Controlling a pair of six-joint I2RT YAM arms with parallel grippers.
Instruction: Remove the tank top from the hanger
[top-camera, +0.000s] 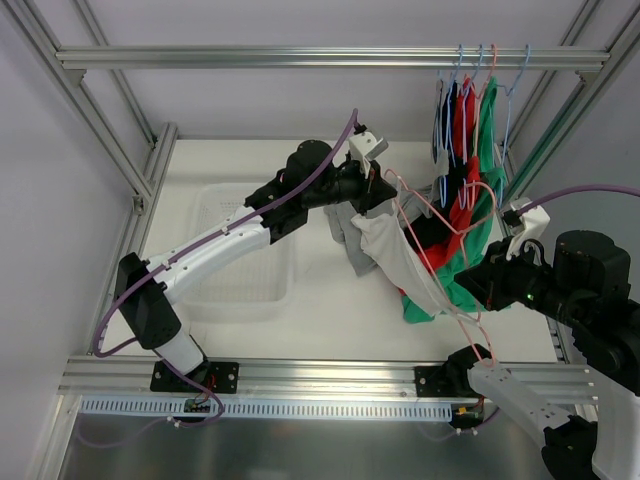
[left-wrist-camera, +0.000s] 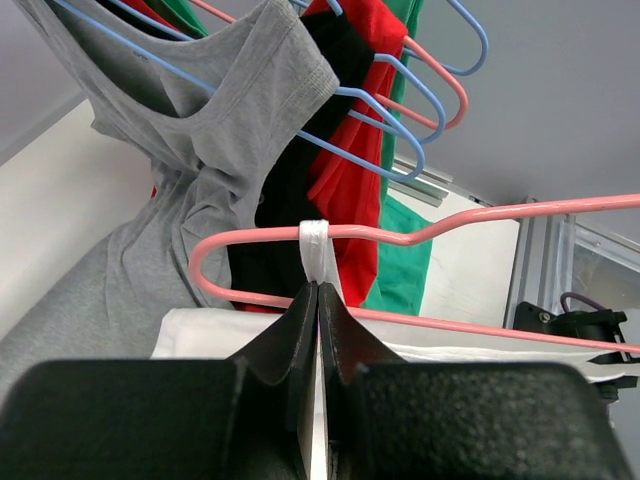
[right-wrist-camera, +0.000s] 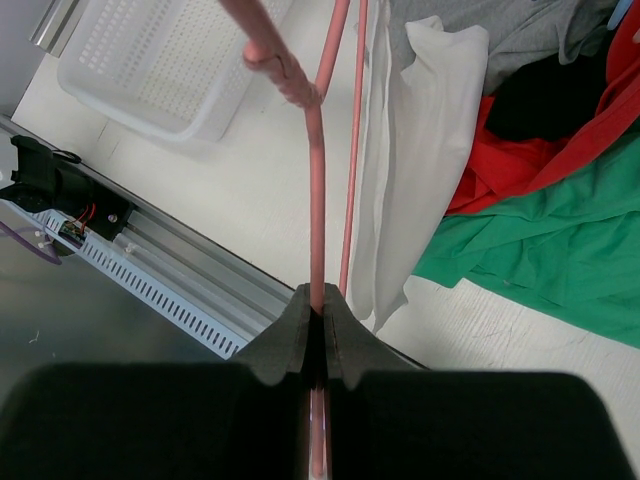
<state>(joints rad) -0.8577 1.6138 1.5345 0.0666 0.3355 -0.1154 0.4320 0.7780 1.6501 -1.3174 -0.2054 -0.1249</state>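
A white tank top (top-camera: 393, 257) hangs on a pink wire hanger (top-camera: 392, 178) held over the middle of the table. My left gripper (top-camera: 372, 192) is shut on the top's white strap (left-wrist-camera: 316, 245), which loops over the hanger's upper bar (left-wrist-camera: 440, 225); its tips (left-wrist-camera: 318, 290) meet just below that bar. My right gripper (top-camera: 474, 276) is shut on the hanger's wire (right-wrist-camera: 318, 180), with its tips (right-wrist-camera: 321, 295) pinched round the wire. The white top (right-wrist-camera: 420, 150) drapes beside the wire.
A white mesh basket (top-camera: 240, 250) sits on the left of the table (top-camera: 330, 290). Grey (left-wrist-camera: 200, 130), black, red and green garments (top-camera: 462, 235) hang on blue and pink hangers from the top rail (top-camera: 300, 58) at the right. The front frame rail (right-wrist-camera: 190, 290) is near.
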